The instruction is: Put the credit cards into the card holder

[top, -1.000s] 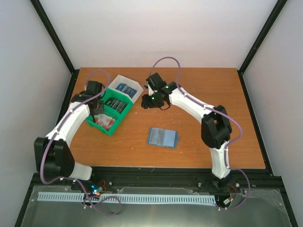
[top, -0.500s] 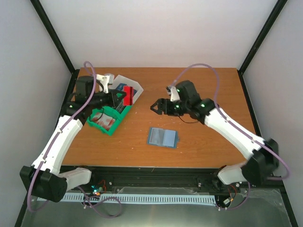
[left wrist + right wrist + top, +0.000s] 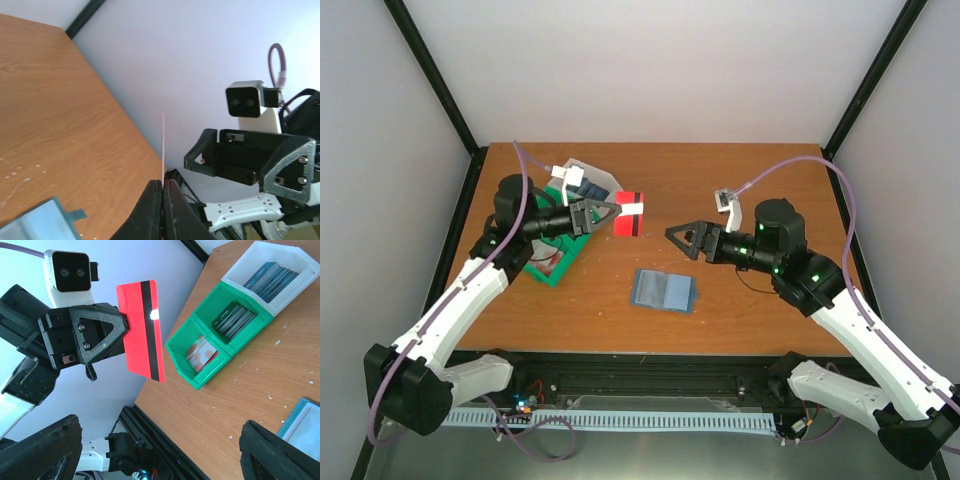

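My left gripper is shut on a red credit card with a black band, held up in the air above the table. The left wrist view shows that card edge-on, pinched between the closed fingertips. My right gripper stands wide open and empty, facing the card from the right with a gap between them. The card holder lies open and flat on the table below them. More credit cards sit in the bins: blue ones, dark ones and red-and-white ones.
A green two-compartment bin and a white bin stand at the back left of the wooden table. Black frame posts rise at the table's corners, and white walls enclose it.
My left arm lifted the red card out of the bins and carried it right, over the table's middle. My right arm drew back to the right and opened its jaws wide.
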Motion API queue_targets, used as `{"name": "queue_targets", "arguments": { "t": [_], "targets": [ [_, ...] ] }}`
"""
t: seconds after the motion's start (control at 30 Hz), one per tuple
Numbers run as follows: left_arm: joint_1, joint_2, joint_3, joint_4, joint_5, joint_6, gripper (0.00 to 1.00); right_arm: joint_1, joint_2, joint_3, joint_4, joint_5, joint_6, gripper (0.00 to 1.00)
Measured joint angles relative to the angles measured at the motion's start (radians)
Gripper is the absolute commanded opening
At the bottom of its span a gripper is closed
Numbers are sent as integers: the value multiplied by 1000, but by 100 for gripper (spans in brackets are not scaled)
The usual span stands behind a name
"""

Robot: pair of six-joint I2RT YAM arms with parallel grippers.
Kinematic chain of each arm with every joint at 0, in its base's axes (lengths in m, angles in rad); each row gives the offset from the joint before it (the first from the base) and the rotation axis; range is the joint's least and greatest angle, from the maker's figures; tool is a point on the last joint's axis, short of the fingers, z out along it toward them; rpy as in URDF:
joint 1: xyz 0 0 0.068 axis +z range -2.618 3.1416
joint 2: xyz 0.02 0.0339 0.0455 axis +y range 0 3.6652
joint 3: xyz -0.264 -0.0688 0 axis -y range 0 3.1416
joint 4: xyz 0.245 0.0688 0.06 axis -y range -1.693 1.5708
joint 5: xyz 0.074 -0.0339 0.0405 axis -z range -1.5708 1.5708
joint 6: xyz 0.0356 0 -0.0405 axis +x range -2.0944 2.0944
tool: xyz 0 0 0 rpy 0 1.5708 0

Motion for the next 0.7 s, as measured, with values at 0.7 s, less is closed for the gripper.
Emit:
{"name": "queue_targets", "arguments": {
  "t": [0.7],
  "targets": [
    [-93,-23,-251,412,44,-369,1,3,31,-224,320,-138,106,59]
  ]
}}
